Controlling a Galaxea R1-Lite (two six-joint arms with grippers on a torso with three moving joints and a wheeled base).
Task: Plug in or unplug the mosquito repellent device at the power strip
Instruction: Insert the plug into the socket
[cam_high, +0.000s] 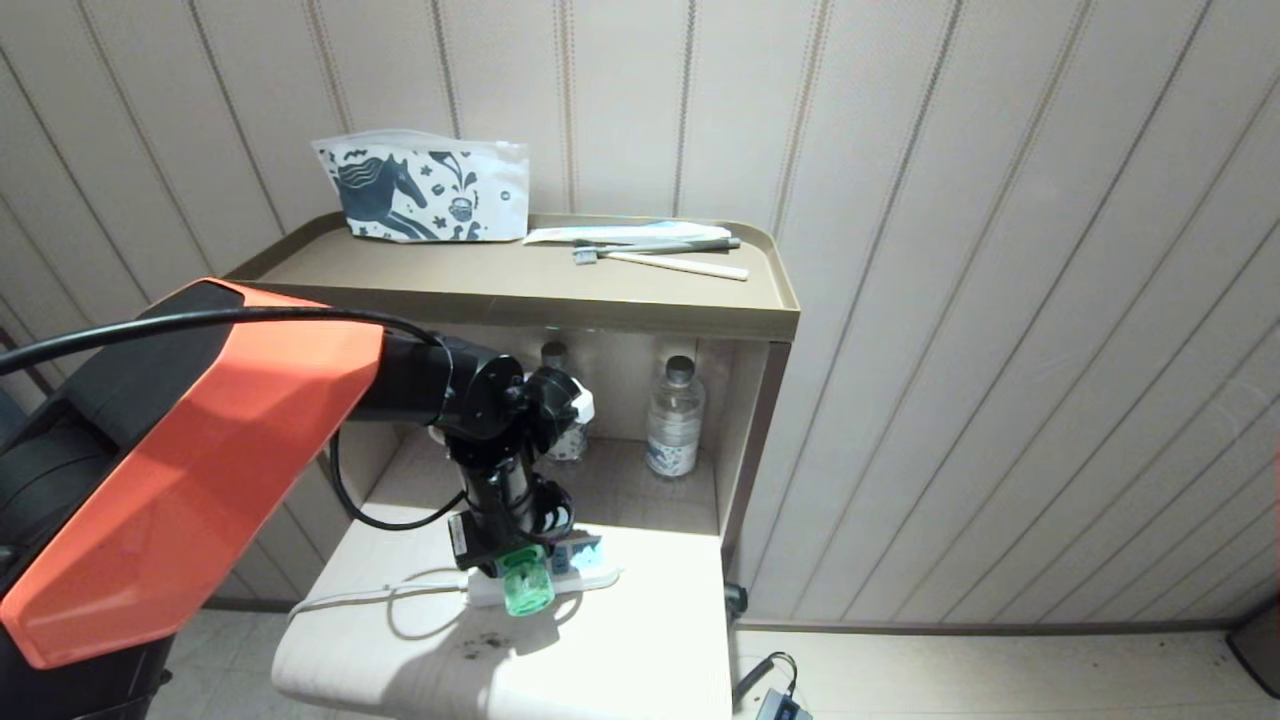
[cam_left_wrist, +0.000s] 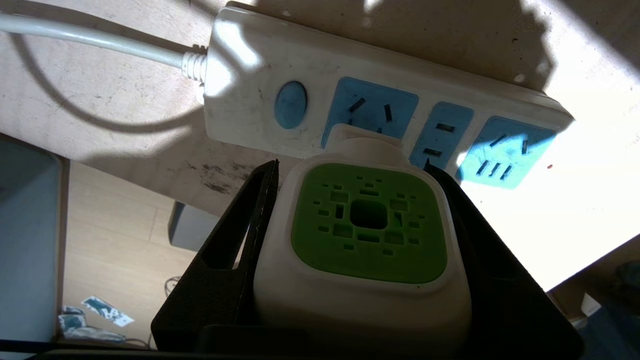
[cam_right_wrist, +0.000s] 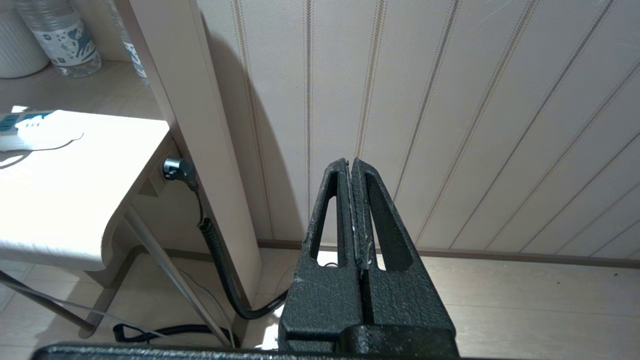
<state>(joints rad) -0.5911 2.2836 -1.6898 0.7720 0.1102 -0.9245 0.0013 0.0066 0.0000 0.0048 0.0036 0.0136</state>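
device: the mosquito repellent device (cam_left_wrist: 367, 225) is a small hard plastic unit, white body with a vented green top. I'd guess it's light and rigid, and a bit slick on its smooth rounded sides

where it is: right at the power strip (cam_left_wrist: 310, 85), its plug end against the blue socket face next to the round switch (cam_left_wrist: 290, 104). Can't tell if the prongs are fully in or partway out

grip: the left gripper (cam_left_wrist: 360, 220) has one black finger on each flat side of the white body and is pinching it there. Seems like the right place to hold, well clear of the green liquid bottle (cam_high: 527, 590), which is probably the fragile bit

risk: the strip looks light and isn't fixed down, so my guess is it drags or lifts along with any pull

other arm: the right gripper (cam_right_wrist: 353, 167) is parked well away from the strip, fingers pressed together, holding nothing

count: one repellent device, one power strip with three blue socket faces and one switch, one cord (cam_left_wrist: 90, 40), two water bottles (cam_high: 673, 415) on the shelf behind the strip
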